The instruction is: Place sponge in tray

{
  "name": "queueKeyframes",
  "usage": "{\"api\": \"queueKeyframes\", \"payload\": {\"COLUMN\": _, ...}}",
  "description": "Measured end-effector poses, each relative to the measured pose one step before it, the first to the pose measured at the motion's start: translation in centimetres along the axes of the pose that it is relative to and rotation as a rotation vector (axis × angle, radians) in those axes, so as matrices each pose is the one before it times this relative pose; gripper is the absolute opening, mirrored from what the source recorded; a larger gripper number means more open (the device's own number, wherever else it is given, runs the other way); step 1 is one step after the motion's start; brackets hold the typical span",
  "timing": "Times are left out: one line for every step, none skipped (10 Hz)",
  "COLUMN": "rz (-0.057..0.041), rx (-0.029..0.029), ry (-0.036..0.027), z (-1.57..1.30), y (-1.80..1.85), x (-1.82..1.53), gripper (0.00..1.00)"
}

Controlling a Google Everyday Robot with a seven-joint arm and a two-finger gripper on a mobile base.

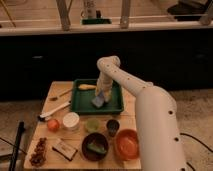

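We see the sponge [98,101] in the tray [80,104], right of its centre, long axis tilted diagonally. Our gripper [101,94] points down just above it; whether the fingers pinch it we cannot tell. The arm [127,82] bends in from lower right over the desk [54,93].

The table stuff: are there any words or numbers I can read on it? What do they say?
No words or numbers can be read anywhere.
The brown-and-white block has markings, too blurred to read.
The tray, the sponge and the bowls show no text.
The gripper, down over the sponge inside the tray, shows none either.
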Motion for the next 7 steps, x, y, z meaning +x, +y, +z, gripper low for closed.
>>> {"api": "queueKeyframes", "payload": {"rz": -0.00286, "rx": -0.00352, "ry": -0.00359, "z": 0.168, "y": -0.084, "x": -0.073, "gripper": 0.8}}
{"api": "queueKeyframes", "payload": {"rz": -0.0028, "rx": -0.00206, "ry": -0.00173, "z": 0.089, "y": -0.099, "x": -0.077, "gripper": 0.8}}
{"api": "queueKeyframes", "payload": {"rz": -0.00315, "rx": -0.00221, "ry": -0.00283, "z": 0.13, "y": -0.099, "x": -0.096, "gripper": 0.8}}
{"api": "queueKeyframes", "payload": {"rz": -0.0001, "rx": -0.00105, "ry": -0.00125, "z": 0.055, "y": 0.018, "x": 0.017, "gripper": 0.8}}
{"api": "queueKeyframes", "payload": {"rz": 0.00096, "rx": -0.00145, "ry": -0.00189, "z": 0.078, "y": 0.08, "x": 0.037, "gripper": 0.8}}
{"api": "queueKeyframes", "payload": {"rz": 0.00065, "rx": -0.00085, "ry": -0.00139, "z": 0.086, "y": 0.027, "x": 0.033, "gripper": 0.8}}
{"api": "queueKeyframes", "payload": {"rz": -0.0001, "rx": -0.00044, "ry": -0.00069, "z": 0.041, "y": 0.025, "x": 0.018, "gripper": 0.8}}
